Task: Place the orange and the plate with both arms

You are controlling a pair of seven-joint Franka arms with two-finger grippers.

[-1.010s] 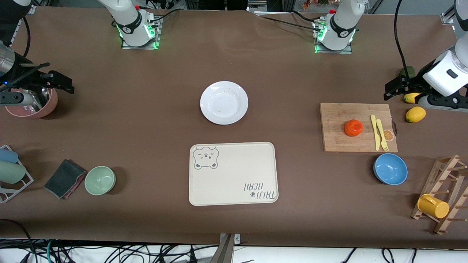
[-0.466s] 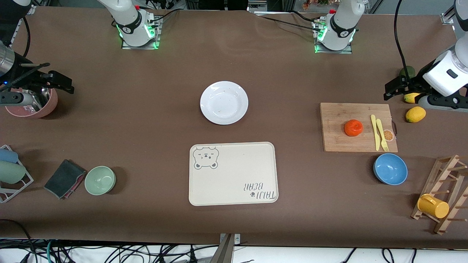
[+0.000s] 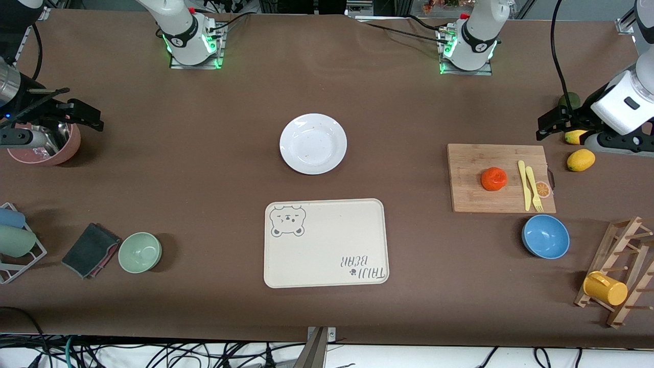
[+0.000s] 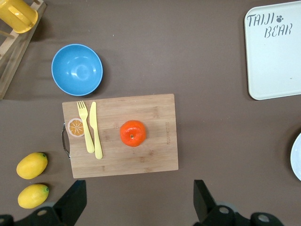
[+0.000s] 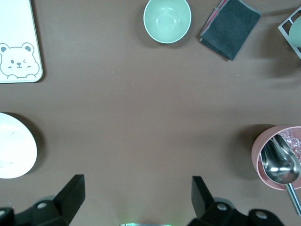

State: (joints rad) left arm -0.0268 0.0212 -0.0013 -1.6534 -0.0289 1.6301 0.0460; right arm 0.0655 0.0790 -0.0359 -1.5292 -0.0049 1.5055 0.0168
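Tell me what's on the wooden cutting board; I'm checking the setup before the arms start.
On the cutting board lie the orange, a yellow knife and a yellow fork, side by side. A printed orange slice shows beside the fork. Nothing covers them.

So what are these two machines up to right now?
Nothing is being handled yet. The orange sits on a wooden cutting board beside a yellow knife and fork, and the white plate lies bare mid-table, farther from the front camera than the bear tray. The left tool hangs open over the table beside the board; the right tool hangs open by a pink bowl. Both arms wait at the table's ends.
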